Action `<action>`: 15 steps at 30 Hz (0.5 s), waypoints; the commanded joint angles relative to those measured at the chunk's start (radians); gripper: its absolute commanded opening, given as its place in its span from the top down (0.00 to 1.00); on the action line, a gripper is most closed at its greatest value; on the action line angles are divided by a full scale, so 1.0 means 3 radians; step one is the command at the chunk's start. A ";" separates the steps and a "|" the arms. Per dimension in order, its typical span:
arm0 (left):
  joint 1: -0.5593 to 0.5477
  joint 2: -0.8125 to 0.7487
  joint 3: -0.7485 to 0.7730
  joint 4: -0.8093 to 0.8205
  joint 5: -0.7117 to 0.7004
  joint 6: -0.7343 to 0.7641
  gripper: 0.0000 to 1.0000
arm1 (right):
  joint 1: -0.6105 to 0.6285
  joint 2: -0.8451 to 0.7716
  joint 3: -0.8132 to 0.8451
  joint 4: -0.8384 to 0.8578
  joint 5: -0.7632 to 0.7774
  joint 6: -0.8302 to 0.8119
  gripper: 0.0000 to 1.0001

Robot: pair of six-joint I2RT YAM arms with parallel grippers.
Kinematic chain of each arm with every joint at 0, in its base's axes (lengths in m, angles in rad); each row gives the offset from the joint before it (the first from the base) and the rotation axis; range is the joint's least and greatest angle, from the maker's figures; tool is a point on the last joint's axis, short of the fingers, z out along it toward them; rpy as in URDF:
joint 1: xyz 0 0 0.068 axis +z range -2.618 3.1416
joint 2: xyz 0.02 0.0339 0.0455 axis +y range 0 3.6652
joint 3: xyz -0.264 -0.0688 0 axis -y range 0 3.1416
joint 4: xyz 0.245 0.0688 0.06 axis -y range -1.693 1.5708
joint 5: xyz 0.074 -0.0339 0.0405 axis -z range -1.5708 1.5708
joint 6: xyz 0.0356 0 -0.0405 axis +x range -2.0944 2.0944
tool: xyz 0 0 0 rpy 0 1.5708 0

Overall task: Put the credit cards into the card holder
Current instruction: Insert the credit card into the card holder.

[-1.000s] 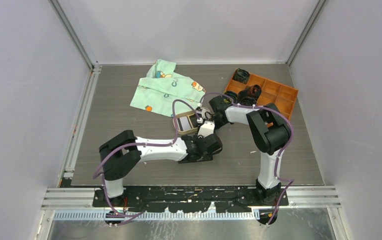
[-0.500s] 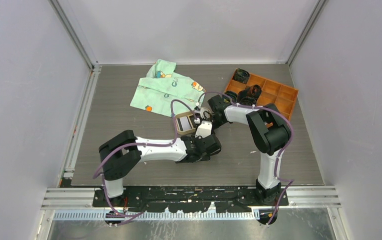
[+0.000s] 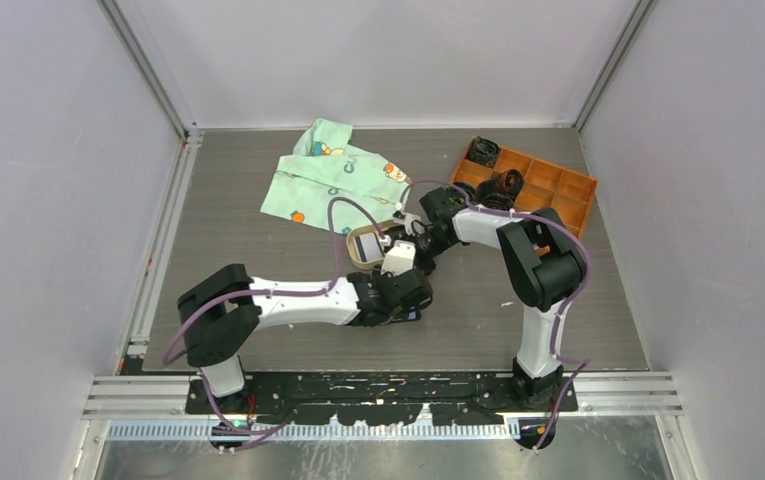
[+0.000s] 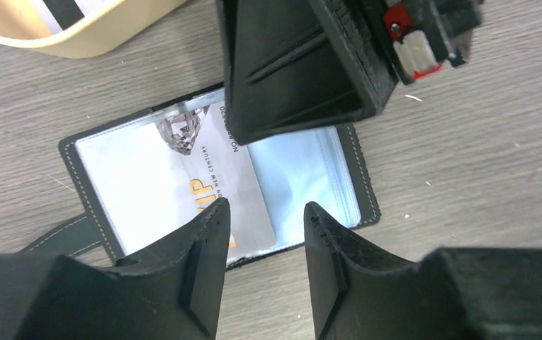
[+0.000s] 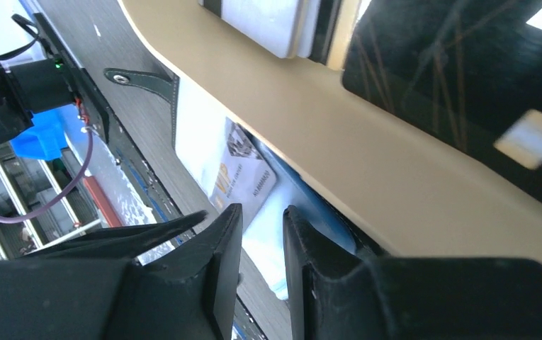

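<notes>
The card holder [image 4: 94,177] lies open on the table, its clear pockets facing up. A grey credit card [image 4: 215,170] marked VIP rests on its middle, apparently partly in a pocket. My left gripper [image 4: 261,212] hovers open just above the holder's near edge, holding nothing. From the far side the right gripper's fingers [image 4: 289,78] come down over the holder. In the right wrist view my right gripper [image 5: 262,212] stands slightly open and empty over the same card [image 5: 243,177]. More credit cards [image 5: 268,21] lie in the tan tray [image 5: 395,163].
The tan tray [image 3: 356,257] sits right behind the holder, not touching its far edge. An orange compartment box [image 3: 548,190] with dark items stands at the back right. A green patterned cloth [image 3: 333,180] lies at the back centre.
My right gripper has opened and let go of the grey card, which now lies on the holder. The left gripper has opened a little and its arm has shifted slightly left.
</notes>
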 commanded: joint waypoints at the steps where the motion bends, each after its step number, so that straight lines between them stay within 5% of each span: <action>1: 0.0019 -0.0419 -0.0052 0.0087 0.0032 0.0251 0.57 | -0.0063 -0.0214 0.0073 -0.0091 0.0209 -0.0143 0.67; 15: 0.0390 -0.1807 -0.1420 0.0766 0.0533 0.0780 0.48 | 0.0009 -0.0227 0.0122 -0.0318 0.0276 -0.0449 0.92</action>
